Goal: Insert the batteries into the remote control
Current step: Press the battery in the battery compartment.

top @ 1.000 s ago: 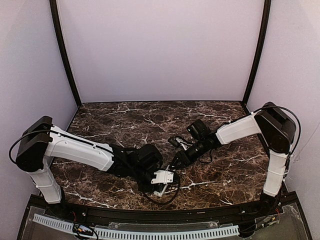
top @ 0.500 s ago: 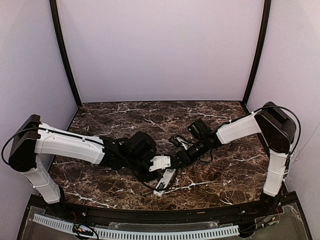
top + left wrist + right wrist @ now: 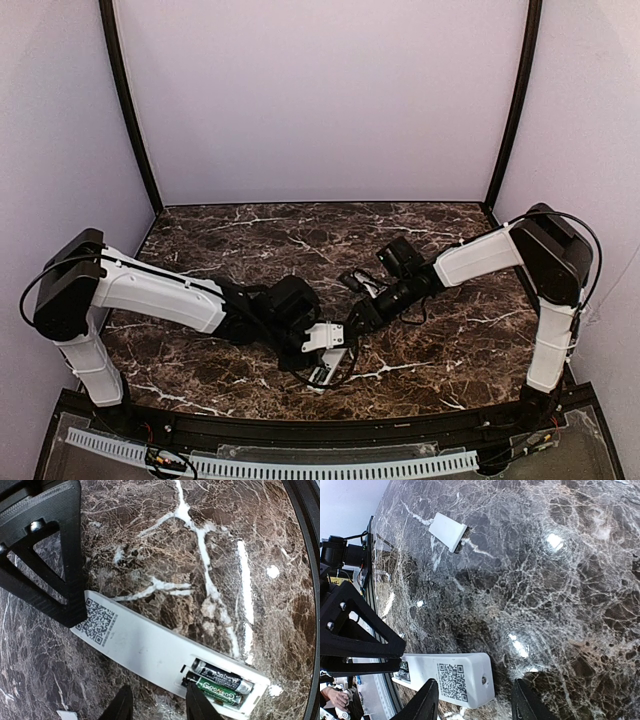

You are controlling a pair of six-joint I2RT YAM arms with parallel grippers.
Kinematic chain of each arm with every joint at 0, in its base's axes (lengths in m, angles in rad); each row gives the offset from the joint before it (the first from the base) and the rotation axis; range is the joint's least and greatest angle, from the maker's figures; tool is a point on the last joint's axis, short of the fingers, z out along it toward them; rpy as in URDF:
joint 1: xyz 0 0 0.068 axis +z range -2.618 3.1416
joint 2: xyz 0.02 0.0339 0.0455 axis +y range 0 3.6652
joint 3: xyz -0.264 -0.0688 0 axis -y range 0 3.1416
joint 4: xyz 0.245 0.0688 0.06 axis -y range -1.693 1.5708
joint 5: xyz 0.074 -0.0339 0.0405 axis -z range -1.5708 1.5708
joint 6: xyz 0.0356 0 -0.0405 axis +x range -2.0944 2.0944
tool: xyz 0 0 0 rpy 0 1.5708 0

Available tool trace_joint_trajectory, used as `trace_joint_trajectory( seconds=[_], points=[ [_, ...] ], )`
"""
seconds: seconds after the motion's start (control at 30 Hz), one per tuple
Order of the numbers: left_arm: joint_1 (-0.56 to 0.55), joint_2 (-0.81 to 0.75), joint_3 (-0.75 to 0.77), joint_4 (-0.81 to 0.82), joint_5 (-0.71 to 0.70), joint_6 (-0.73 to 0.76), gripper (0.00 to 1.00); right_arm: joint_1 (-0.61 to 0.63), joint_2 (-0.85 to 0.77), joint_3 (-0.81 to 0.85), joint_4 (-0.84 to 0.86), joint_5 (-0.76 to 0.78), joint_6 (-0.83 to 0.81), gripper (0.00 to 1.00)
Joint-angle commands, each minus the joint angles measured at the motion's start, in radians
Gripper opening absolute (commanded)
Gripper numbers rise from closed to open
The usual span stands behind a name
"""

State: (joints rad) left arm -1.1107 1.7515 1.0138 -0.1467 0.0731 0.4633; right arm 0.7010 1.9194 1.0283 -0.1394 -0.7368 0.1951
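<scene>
The remote control (image 3: 145,647) lies back-up on the marble, a QR label at one end. At its other end the battery bay is uncovered, with a black battery (image 3: 218,673) and a green battery (image 3: 223,690) side by side inside. My left gripper (image 3: 160,706) hangs open just off the remote's long edge, and one fingertip (image 3: 196,700) touches the bay's inner end by the green battery. My right gripper (image 3: 472,702) is open around the remote's QR end (image 3: 455,680). In the top view both grippers (image 3: 322,356) (image 3: 350,328) meet over the remote (image 3: 320,381).
A small white battery cover (image 3: 449,531) lies loose on the marble, apart from the remote. The table's black front rail (image 3: 307,580) runs close behind the remote's battery end. Purple walls enclose the table (image 3: 250,235).
The left arm shifted a little at the remote, then came partway back. The right arm has barely moved.
</scene>
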Motion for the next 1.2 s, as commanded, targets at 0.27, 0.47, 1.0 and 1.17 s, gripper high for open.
trace_joint_trajectory(
  seconds=[0.27,0.47,1.0,1.17],
  points=[
    [-0.009,0.054,0.05,-0.088,-0.006,0.033,0.37,-0.017,-0.01,-0.022,-0.038,0.027,-0.014,0.49],
    [-0.026,0.082,0.064,-0.157,-0.01,0.062,0.37,-0.02,-0.013,-0.028,-0.037,0.028,-0.016,0.49],
    [-0.031,0.05,0.088,-0.165,-0.046,0.045,0.38,-0.026,-0.026,-0.039,-0.032,0.023,-0.013,0.48],
    [-0.021,-0.017,0.123,-0.124,-0.107,0.008,0.4,-0.027,-0.034,-0.037,-0.032,0.023,-0.009,0.48]
  ],
)
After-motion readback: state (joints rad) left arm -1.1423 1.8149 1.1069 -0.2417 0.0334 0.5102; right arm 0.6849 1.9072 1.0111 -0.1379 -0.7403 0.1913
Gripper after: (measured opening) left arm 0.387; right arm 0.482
